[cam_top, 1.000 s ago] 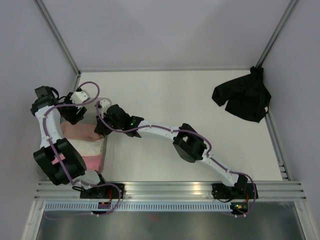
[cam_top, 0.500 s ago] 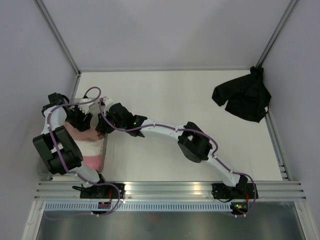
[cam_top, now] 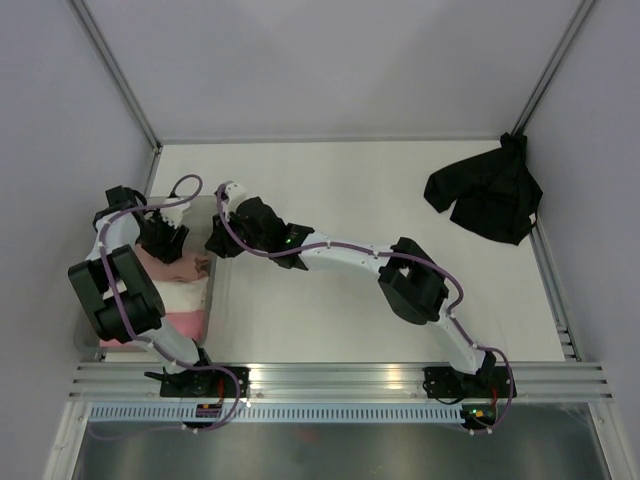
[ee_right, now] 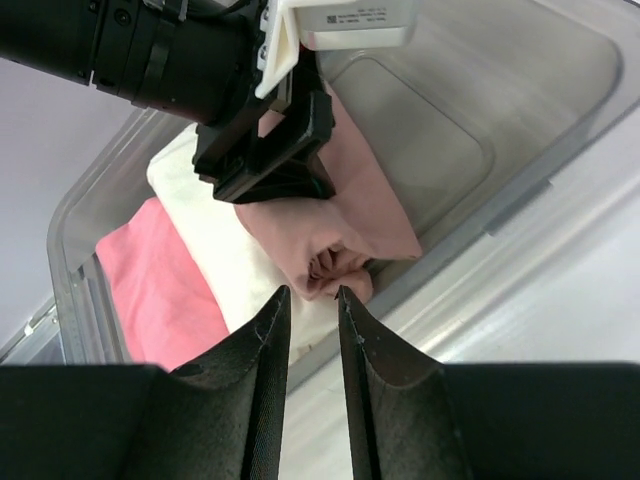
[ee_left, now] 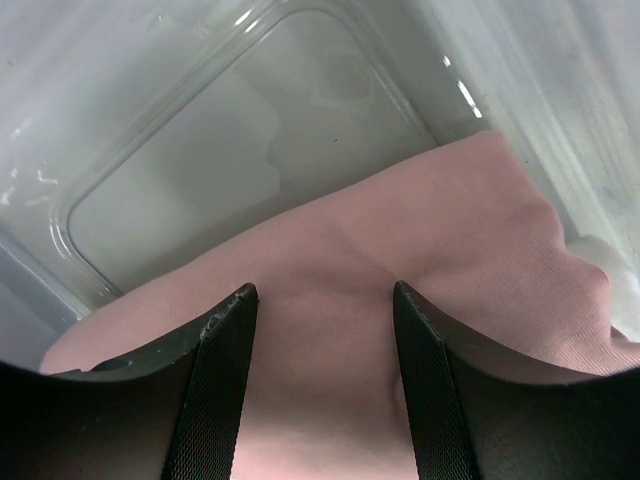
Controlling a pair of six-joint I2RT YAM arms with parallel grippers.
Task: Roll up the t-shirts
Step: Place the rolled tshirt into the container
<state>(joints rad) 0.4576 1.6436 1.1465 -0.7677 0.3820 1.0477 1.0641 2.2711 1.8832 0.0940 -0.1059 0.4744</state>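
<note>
The salmon-pink t-shirt roll lies in the translucent bin at the far left, beside a cream roll and a bright pink roll. My left gripper is open, its jaws straddling the salmon cloth from above; I cannot tell whether they touch it. My right gripper is narrowly open and empty, just outside the bin's right wall; it looks at the salmon roll's end. The black t-shirt lies crumpled at the far right.
The bin's bare floor shows beyond the salmon roll. The left gripper hangs over the rolls in the right wrist view. Enclosure walls and metal posts border the table. A rail runs along the near edge.
My right gripper has pulled back out of the bin to the right, leaving the salmon roll there. My left gripper has lowered toward the salmon roll inside the bin.
</note>
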